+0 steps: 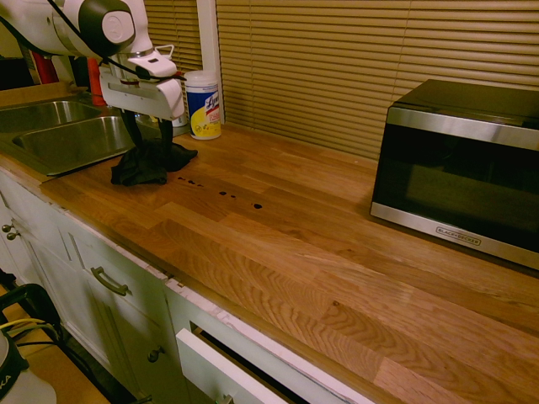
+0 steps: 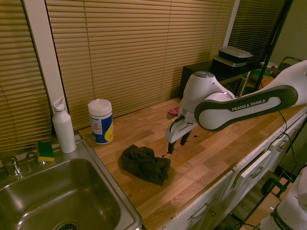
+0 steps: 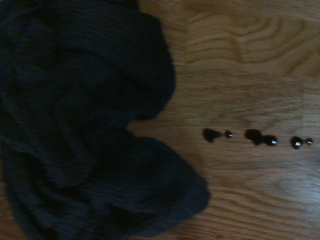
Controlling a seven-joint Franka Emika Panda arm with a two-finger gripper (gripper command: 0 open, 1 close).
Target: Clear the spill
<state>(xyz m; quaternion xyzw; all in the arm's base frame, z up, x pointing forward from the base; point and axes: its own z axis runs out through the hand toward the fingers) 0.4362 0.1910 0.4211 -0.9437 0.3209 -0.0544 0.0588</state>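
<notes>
First exterior view: left of centre, the released pincer hangs above the crumpled black cloth rag. Dark drops of the spill dot the wooden bench beside it. A shallow grab might drag cloth, smearing them.

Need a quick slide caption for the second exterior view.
Open gripper hangs above the wooden counter, beside a crumpled dark rag, with the spill unwiped.

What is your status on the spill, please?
Gripper open, empty, above the rag. Spill still on the counter. Nothing in the way.
</notes>
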